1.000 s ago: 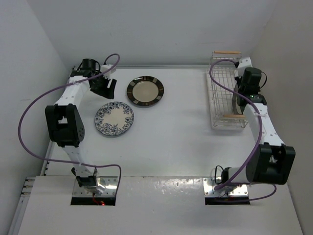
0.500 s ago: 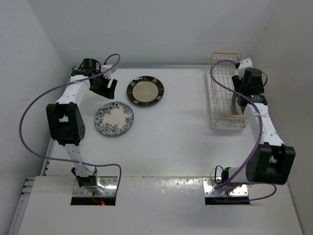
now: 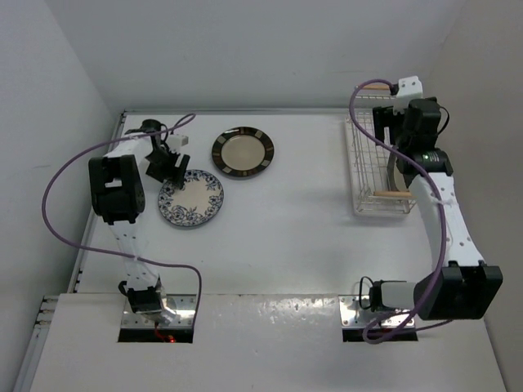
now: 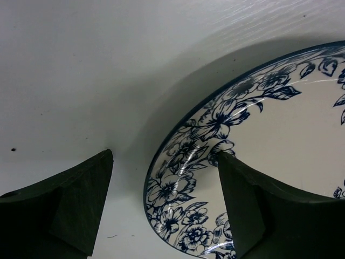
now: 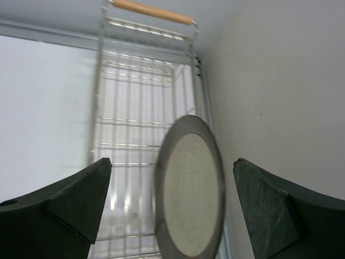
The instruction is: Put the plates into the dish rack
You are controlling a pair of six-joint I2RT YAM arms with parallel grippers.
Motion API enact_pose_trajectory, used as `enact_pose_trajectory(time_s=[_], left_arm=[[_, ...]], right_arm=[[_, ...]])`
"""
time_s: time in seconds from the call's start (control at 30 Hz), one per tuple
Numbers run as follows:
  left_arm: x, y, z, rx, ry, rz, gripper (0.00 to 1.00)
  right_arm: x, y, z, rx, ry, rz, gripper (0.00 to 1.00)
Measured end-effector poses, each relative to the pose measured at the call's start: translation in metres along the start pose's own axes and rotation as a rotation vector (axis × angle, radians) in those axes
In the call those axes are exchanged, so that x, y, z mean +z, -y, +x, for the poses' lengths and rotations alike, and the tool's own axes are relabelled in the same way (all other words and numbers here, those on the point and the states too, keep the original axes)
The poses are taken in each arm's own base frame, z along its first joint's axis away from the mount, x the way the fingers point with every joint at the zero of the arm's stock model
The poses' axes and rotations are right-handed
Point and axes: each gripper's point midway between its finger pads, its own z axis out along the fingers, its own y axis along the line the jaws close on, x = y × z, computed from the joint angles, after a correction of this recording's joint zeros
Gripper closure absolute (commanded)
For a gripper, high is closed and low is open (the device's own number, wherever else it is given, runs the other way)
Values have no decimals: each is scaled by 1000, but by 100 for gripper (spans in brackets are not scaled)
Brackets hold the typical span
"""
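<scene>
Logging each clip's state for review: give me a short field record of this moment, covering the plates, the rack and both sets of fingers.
floral plate: flat on table, left side
brown-rimmed plate: flat on table, behind the floral plate
dark-rimmed plate: on edge in the dish rack
left fingers: open, either side of the floral plate's rim
right fingers: open, above the racked plate
plates left to load: two

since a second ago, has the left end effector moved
Yes, the left end effector moved toward the blue floral plate and now straddles its rim.
</scene>
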Motion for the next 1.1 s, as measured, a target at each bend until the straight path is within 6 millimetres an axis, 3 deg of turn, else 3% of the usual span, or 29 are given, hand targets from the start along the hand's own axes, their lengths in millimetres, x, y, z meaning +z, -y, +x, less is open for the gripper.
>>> enact_pose_trajectory(time_s=[0.27, 0.43, 0.57, 0.6, 0.7, 0.9, 1.0, 1.1], left_arm=[[1, -1, 9, -17, -11, 41, 20], [1, 3, 13, -10, -17, 71, 47], [0, 12, 17, 12, -22, 125, 70], [-1, 14, 19, 13, -25, 147, 81], [-5, 29, 27, -12, -36, 244, 100], [-9, 62, 36, -57, -63, 439, 100], [-21, 72, 24, -9, -33, 502, 100], [-38, 89, -2, 125, 42, 524, 100]], right_arm=[[-23, -46, -23, 102, 68, -147, 10], [-19, -130, -20, 232, 19, -365, 10], [-13, -212, 4, 248, -98, -525, 10], [-14, -229, 11, 243, -125, -555, 10], [-21, -261, 22, 219, -164, -620, 10], [-37, -284, 14, 231, -140, -711, 10], [-53, -308, 23, 217, -164, -829, 10], [-76, -348, 35, 180, -206, -981, 10]])
